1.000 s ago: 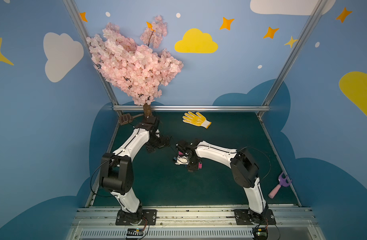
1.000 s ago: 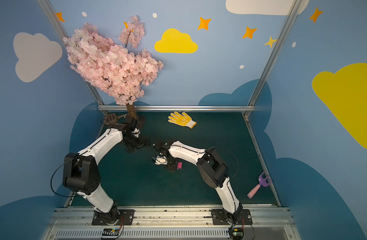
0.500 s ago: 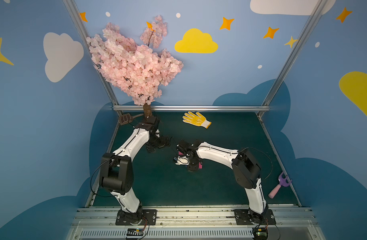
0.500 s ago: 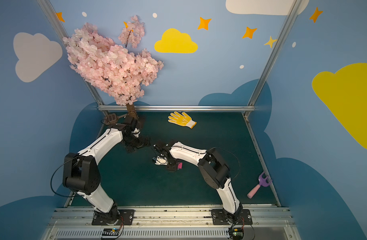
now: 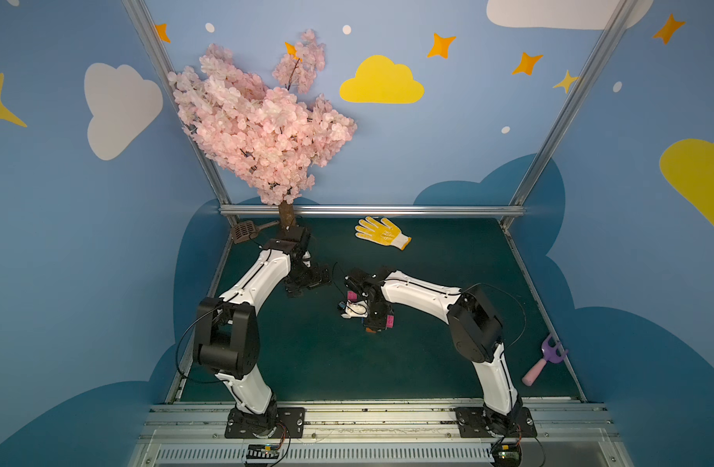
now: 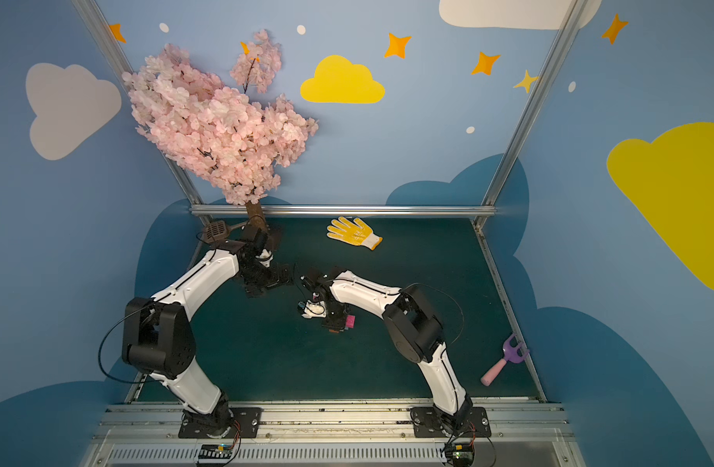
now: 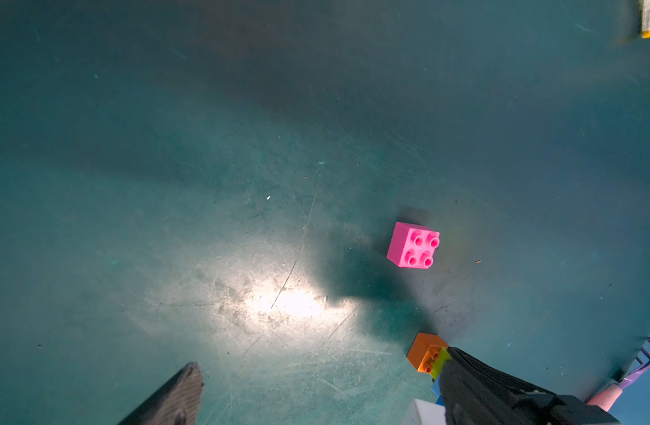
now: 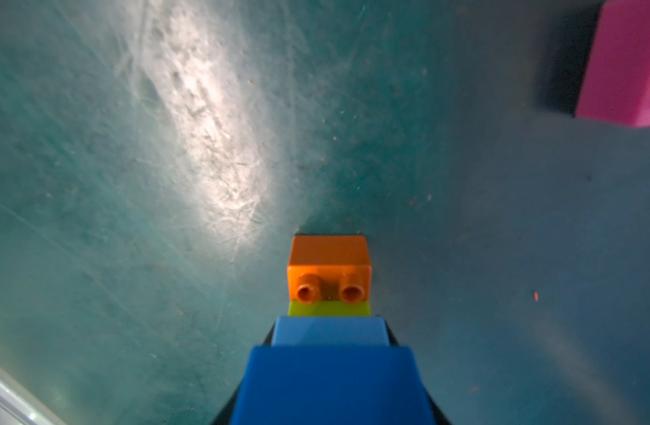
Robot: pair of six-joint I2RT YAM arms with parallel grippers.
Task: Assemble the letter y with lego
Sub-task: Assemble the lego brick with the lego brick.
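Note:
My right gripper [image 8: 330,342] is shut on a joined lego stack: dark blue [image 8: 330,386], light blue [image 8: 329,331], lime green [image 8: 329,308] and an orange brick [image 8: 329,263] at the far end, close to the mat. In both top views the right gripper [image 5: 374,323] [image 6: 335,321] points down mid-table. A loose pink brick [image 5: 390,321] [image 8: 625,66] lies beside it. A second pink brick [image 5: 351,295] shows partly under the right wrist. My left gripper [image 5: 306,283] [image 7: 321,362] is open and empty, back left of the stack. In its wrist view a pink brick [image 7: 413,245] sits alone, studs up.
A yellow glove [image 5: 381,233] lies near the back rail. A purple toy rake with a pink handle [image 5: 543,362] rests at the right edge. The blossom tree's trunk [image 5: 286,214] and a brown slotted scoop stand at the back left, close to the left arm.
The right arm's elbow has shifted slightly; its gripper holds the stack in about the same spot. The left arm has not moved.

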